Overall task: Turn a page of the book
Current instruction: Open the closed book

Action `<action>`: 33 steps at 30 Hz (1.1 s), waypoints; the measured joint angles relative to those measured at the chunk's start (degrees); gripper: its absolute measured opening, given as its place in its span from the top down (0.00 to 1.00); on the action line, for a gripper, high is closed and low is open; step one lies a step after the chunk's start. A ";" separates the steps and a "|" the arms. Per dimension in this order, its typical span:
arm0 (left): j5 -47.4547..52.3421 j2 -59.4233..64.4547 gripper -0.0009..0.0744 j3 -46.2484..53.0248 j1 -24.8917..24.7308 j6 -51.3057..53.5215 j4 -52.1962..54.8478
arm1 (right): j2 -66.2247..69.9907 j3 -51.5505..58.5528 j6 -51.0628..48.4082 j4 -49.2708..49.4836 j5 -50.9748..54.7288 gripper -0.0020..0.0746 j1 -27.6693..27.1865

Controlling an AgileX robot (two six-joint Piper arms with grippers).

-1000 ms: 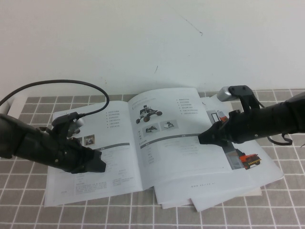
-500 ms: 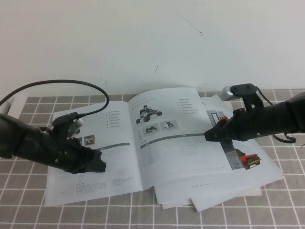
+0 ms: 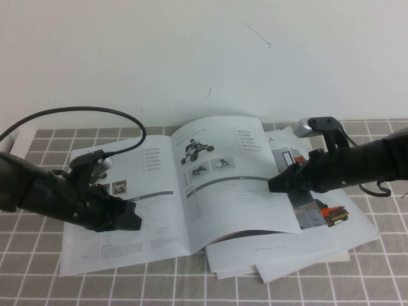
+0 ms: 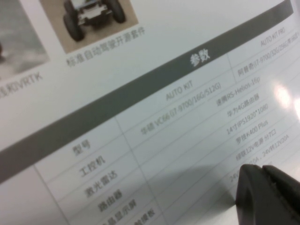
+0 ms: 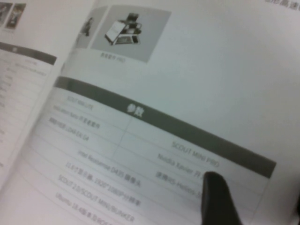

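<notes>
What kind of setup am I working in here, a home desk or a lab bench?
Probably a lab test bench: a grey tiled mat against a bare white wall, holding only the book and loose booklets. The left gripper pins the left leaf; the right gripper lifts the page.

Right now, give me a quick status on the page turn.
Left tool pinning the book's left side. Right tool on the page, outer edge lifting. Nothing blocking.

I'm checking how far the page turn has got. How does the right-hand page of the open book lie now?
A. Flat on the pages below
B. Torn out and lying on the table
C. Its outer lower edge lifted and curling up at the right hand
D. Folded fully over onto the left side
C: the page bows up, a shadowed gap under its lower corner, beside the right hand; the left hand rests over the book's left page.
</notes>
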 joint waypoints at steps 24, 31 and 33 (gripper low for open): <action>0.09 0.00 0.99 0.00 0.00 0.00 0.00 | -1.86 0.10 -10.67 18.43 18.74 0.51 0.87; 0.09 0.00 0.99 0.00 0.00 0.00 -0.10 | -1.86 -1.45 -11.75 20.48 25.29 0.51 2.96; 0.09 0.00 0.99 0.00 0.00 0.00 -0.10 | -1.86 -2.83 -11.88 20.58 26.61 0.51 3.46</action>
